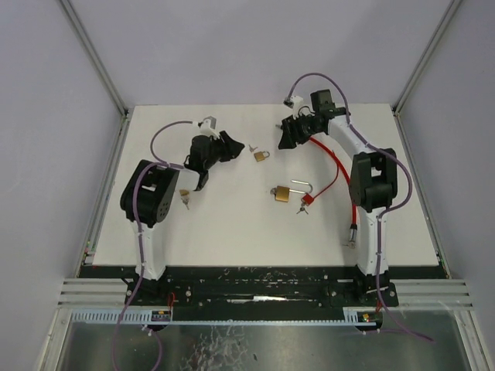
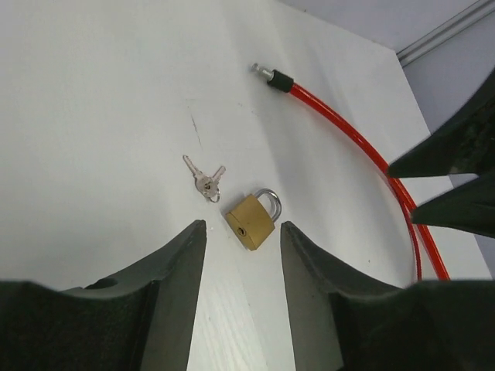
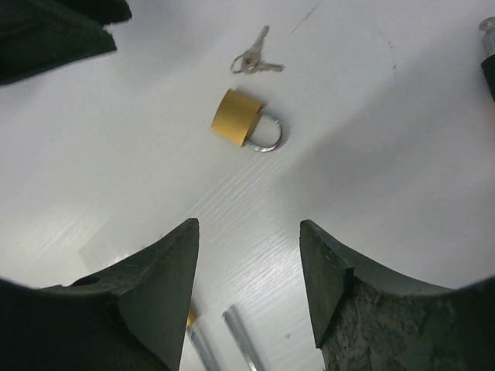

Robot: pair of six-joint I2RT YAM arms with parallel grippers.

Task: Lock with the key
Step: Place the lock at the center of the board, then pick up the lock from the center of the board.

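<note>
A small brass padlock (image 1: 262, 155) lies flat on the white table between my two grippers, with a pair of small silver keys (image 1: 252, 147) just beside it. In the left wrist view the padlock (image 2: 251, 220) lies just ahead of the open, empty left gripper (image 2: 244, 228), its keyhole end facing the camera, with the keys (image 2: 204, 182) beyond. In the right wrist view the padlock (image 3: 236, 117) and keys (image 3: 251, 60) lie ahead of the open, empty right gripper (image 3: 247, 224). In the top view the left gripper (image 1: 224, 145) is left of the padlock and the right gripper (image 1: 288, 135) is to its right.
A bigger brass padlock (image 1: 282, 193) with a long shackle and red-tagged keys (image 1: 304, 202) lies nearer the table's middle. A red cable (image 1: 336, 174) curves past the right arm. Another small padlock (image 1: 185, 195) with keys lies by the left arm.
</note>
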